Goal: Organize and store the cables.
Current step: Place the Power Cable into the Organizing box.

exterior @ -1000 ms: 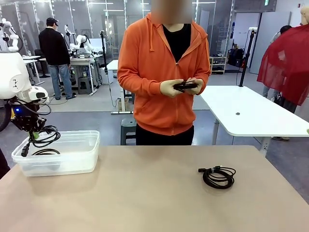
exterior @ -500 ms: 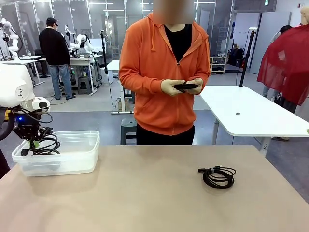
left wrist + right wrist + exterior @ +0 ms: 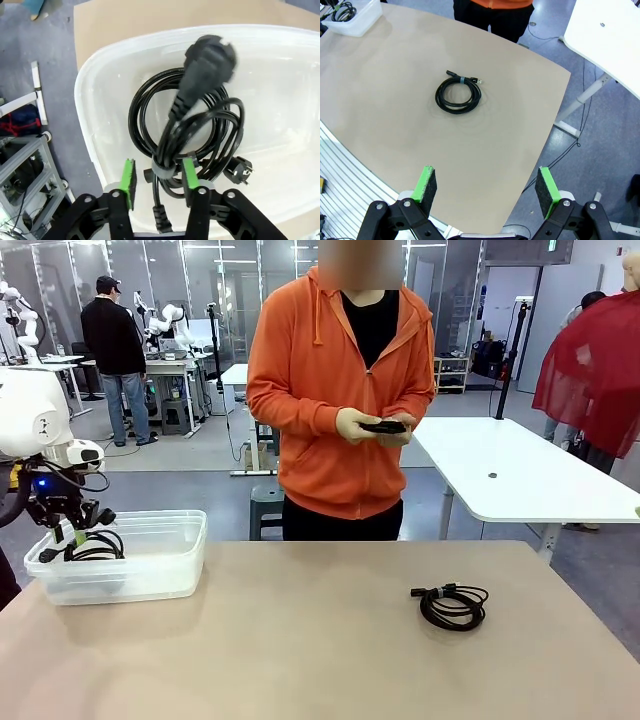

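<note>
The clear plastic bin [image 3: 150, 575] at the table's [image 3: 300, 650] left end serves as the landmark. The left gripper [image 3: 68, 533] hangs over the bin's left part, reaching down inside its rim. In the left wrist view this gripper [image 3: 158, 174] has its green pads [image 3: 129, 181] parted, with the tied neck of a coiled black power cable [image 3: 150, 107] standing between them. There is a gap on one side, so the jaws are partly open rather than clamped. The coil lies inside the bin [image 3: 87, 107] on its floor, and one chunky round plug [image 3: 207, 52] is raised and blurred above the loops. A smaller plug [image 3: 239, 170] lies beside them, and whether there is one cord or two I cannot tell. From the front the same coil [image 3: 97, 545] shows dark through the bin's wall. A second, thinner cable [image 3: 453, 606] lies coiled on the bare tabletop, well to the right of the bin and apart from everything else. The right gripper [image 3: 486, 186] hovers high above the table's [image 3: 385, 70] edge, far from the bin [image 3: 357, 25], which sits at the opposite end in its view. Its jaws are spread wide and hold nothing, and the thin cable [image 3: 458, 93] lies between it and the bin. Beyond the table's far side and right of the bin stands a person in an orange hoodie, both hands [image 3: 352, 424] at waist height around a small black phone-like object.
</note>
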`<action>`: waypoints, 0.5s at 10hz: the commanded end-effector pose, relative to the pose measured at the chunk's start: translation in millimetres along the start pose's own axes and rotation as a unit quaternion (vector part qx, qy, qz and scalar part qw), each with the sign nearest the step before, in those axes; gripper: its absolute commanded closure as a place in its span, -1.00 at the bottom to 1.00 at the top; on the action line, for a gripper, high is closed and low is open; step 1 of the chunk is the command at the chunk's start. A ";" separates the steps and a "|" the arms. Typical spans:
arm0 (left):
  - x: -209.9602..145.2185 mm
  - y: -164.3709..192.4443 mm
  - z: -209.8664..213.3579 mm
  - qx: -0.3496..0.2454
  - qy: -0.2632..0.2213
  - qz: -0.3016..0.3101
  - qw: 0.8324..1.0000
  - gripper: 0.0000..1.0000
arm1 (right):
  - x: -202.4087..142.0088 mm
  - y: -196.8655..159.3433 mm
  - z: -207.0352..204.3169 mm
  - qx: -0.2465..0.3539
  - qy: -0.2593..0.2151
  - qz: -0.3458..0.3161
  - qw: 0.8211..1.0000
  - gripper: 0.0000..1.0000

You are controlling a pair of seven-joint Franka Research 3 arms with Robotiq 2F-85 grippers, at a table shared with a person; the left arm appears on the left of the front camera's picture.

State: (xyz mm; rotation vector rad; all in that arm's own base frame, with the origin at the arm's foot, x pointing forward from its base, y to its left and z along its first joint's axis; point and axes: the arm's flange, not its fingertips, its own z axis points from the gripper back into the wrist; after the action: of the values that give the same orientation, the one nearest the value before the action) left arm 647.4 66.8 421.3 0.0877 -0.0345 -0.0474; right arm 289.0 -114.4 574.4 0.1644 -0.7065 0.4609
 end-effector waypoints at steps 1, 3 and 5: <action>-9.3 -0.4 10.9 0.002 0.006 -0.009 1.000 -0.47 | -1.2 -1.1 -0.1 0.003 -0.002 0.001 1.000 -1.00; -20.2 -6.3 18.5 0.001 0.000 -0.015 1.000 -0.37 | -1.2 -1.1 -0.1 0.003 -0.002 0.001 1.000 -1.00; -29.4 -10.2 27.0 -0.003 -0.009 -0.019 1.000 -0.76 | -1.2 -1.1 -0.1 0.003 -0.002 0.001 1.000 -1.00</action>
State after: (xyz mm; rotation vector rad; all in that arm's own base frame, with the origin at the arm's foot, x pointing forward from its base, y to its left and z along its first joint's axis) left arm 630.7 56.9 445.5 0.0834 -0.0495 -0.0602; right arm 289.0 -114.4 574.4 0.1644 -0.7064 0.4609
